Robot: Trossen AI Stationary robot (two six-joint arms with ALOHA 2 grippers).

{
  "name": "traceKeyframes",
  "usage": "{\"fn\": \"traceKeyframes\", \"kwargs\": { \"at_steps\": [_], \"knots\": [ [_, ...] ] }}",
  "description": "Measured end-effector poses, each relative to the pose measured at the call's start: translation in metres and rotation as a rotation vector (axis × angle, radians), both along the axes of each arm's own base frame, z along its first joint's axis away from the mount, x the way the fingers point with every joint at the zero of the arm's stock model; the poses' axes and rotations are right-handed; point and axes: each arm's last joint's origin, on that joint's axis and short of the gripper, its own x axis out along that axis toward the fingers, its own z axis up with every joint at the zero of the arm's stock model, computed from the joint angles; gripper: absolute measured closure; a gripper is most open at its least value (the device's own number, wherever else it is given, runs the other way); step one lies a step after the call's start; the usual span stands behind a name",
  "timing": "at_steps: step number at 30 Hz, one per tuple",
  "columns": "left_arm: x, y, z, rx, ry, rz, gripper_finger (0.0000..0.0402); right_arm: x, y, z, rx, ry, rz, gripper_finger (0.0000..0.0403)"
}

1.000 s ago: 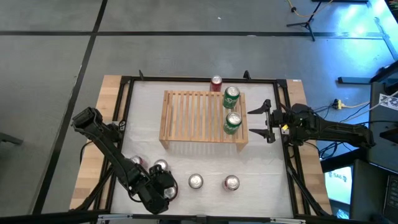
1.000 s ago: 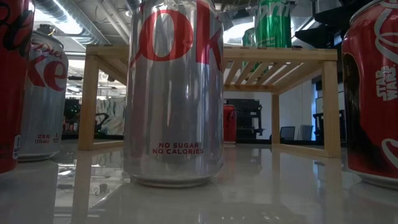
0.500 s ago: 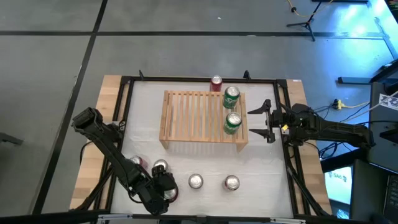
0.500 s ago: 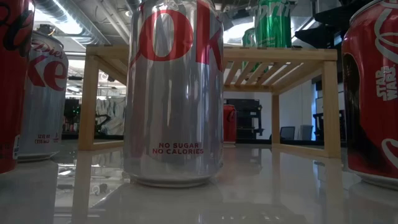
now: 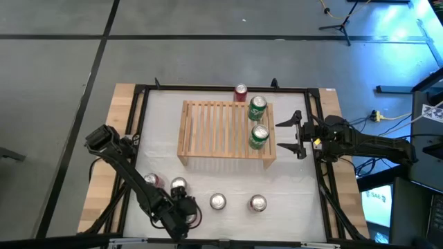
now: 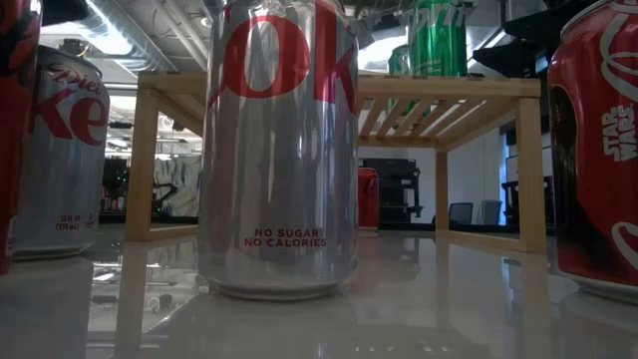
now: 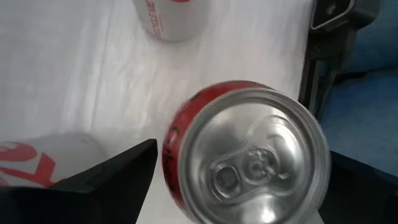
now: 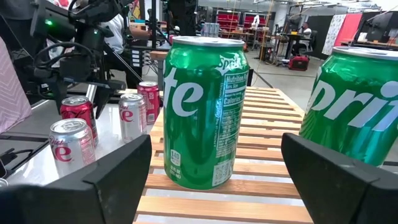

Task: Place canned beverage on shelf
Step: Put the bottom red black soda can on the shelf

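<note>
Seen from above in the left wrist view, a red can [image 7: 249, 165] stands on the table near its front edge. My left gripper [image 7: 242, 155] is open, pointing steeply down, with one finger on each side of the can's top. In the high view the gripper [image 5: 178, 213] partly hides this can. The wooden shelf [image 5: 214, 131] stands mid-table with two green cans [image 5: 257, 107] [image 5: 259, 135] upright on its right end. My right gripper [image 5: 280, 136] waits open and level at the shelf's right end, its fingers short of the nearer green can [image 8: 205, 112]. My left gripper comes at the red can from above, its fingers [image 7: 106, 180] close beside the top rim [image 7: 177, 134] on two opposite sides. I cannot tell whether either finger touches the can. The can stands upright on the table.
Other cans stand along the near side: a red one [image 5: 151, 180], silver ones [image 5: 178, 185] [image 5: 218, 201] and a red one [image 5: 258, 203]. A red can [image 5: 240, 92] stands behind the shelf. A black frame [image 5: 142, 104] borders the table top.
My left gripper has come down over the red can; in the low view a dark part of it now shows above the can at the picture's upper left. In that view the red can has shifted slightly toward the table's left.
</note>
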Motion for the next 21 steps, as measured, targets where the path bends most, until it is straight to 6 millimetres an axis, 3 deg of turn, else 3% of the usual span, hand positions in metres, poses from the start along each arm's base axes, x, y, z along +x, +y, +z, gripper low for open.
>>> {"fn": "traceKeyframes", "kwargs": {
  "at_steps": [21],
  "knots": [
    [0.0083, -0.0035, 0.0036, -0.027, -0.108, 0.035, 0.0034, 0.0000, 0.0000, 0.0000, 0.000, 0.000, 0.000, 0.0049]
  ]
}}
